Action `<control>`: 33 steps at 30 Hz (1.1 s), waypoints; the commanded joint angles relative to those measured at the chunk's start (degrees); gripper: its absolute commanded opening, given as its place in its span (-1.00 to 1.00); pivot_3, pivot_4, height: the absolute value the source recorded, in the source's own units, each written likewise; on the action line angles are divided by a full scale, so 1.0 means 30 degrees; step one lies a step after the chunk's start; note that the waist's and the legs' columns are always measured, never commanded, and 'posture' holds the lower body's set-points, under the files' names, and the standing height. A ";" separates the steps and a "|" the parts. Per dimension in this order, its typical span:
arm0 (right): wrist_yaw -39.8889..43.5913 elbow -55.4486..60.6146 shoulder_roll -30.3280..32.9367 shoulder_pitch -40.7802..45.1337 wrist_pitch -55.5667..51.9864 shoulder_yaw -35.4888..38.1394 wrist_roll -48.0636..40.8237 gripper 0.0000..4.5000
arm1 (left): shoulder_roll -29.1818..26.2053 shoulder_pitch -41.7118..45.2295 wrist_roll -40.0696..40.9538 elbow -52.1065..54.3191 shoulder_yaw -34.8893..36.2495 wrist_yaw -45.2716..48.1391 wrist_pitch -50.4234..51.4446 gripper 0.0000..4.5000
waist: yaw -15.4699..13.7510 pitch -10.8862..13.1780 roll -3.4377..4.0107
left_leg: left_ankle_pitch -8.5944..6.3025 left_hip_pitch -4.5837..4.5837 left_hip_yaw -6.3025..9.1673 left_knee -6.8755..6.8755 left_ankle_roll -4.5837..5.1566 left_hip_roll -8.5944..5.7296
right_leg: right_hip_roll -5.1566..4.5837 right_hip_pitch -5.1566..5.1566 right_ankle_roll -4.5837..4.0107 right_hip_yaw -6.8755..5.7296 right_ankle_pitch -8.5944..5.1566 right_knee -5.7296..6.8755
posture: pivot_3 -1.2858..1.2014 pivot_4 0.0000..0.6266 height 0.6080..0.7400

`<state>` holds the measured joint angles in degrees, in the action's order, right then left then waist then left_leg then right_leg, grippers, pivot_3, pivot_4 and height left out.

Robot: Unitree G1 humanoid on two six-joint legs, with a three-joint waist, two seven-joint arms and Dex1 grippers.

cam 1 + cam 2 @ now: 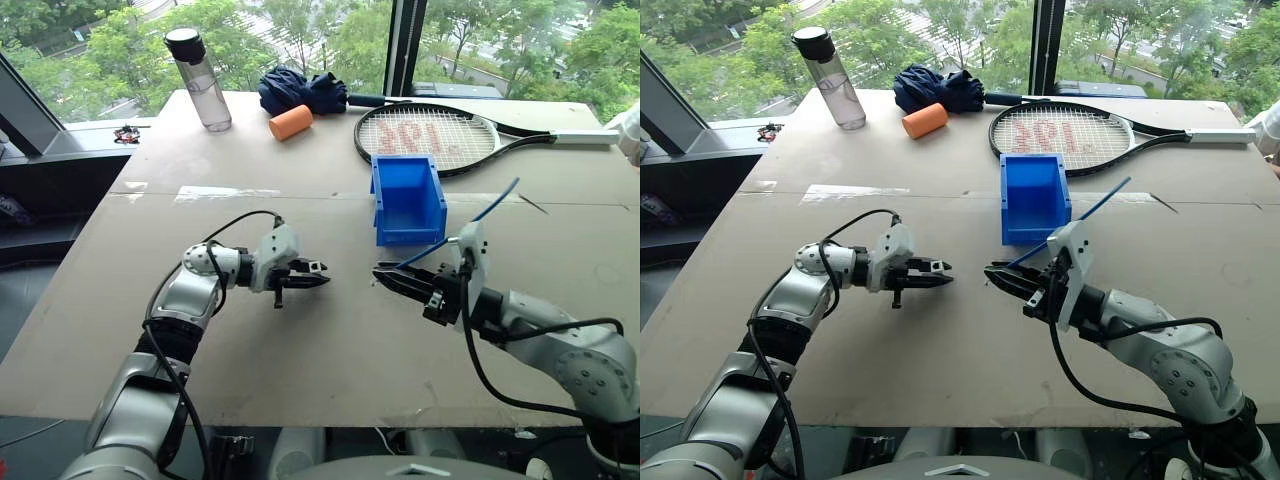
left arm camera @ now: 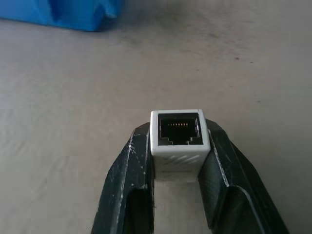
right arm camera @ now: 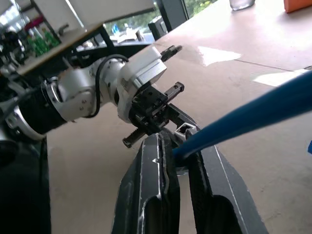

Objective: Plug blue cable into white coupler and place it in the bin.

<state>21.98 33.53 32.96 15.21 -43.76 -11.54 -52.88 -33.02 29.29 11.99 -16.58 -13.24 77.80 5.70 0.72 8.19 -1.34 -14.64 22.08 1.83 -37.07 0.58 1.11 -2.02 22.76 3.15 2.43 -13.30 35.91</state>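
While clamped, white coupler [image 2: 176,134] socket faces up.

Where things sit around the bin

I see the bin [image 1: 408,200] on the table [image 1: 300,350]. The racket [image 1: 430,135] lies just behind it. The bottle [image 1: 200,80], the roll [image 1: 291,122] and the cloth bundle [image 1: 300,90] sit behind it, to its left.

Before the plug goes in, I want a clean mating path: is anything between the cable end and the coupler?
Nothing visible. The left gripper holds the coupler, socket facing up; the right gripper holds the cable. Between them is bare table; the bin stands behind.
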 commanded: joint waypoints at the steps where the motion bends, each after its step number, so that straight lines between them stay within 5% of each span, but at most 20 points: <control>1: 0.2518 -0.1491 0.0652 0.1688 0.1050 -0.1775 0.3346 -1.00 | 0.0534 0.0405 -0.0141 0.2016 -0.1408 0.0805 0.0545 -0.73 | -0.0055 -0.0001 -0.0002 | 0.0000 0.0003 0.0001 -0.0007 0.0000 -0.0003 | 0.0000 -0.0001 0.0000 -0.0001 0.0000 -0.0001 | 0.03 -0.52 1.00; 11: 0.6931 -0.4827 0.0398 0.3742 0.3008 -0.4092 0.8205 -1.00 | 0.1838 0.1639 -0.1828 0.0118 -0.3049 0.0717 0.0063 -0.73 | -0.0003 0.0000 -0.0002 | -0.0003 0.0006 0.0009 -0.0024 0.0008 0.0001 | 0.0021 0.0001 0.0029 -0.0006 0.0016 0.0005 | 0.03 -0.52 1.00; 33: 0.8714 -0.5152 -0.0945 0.3647 0.2164 -0.3233 0.9127 -1.00 | 0.1838 0.1369 -0.2207 0.0474 -0.3254 0.0671 0.0442 -0.73 | -0.0003 -0.0001 -0.0001 | -0.0005 -0.0002 0.0017 -0.0033 0.0011 0.0003 | 0.0020 -0.0004 0.0032 -0.0010 0.0019 0.0021 | 0.03 -0.52 1.00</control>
<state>47.51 17.35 30.57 25.93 -38.34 -21.26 -26.16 -27.48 33.60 5.73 -16.70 -22.62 79.85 6.97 0.71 8.19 -1.34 -14.65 22.07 1.88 -37.17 0.61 1.12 -1.96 22.75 3.25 2.40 -13.25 35.98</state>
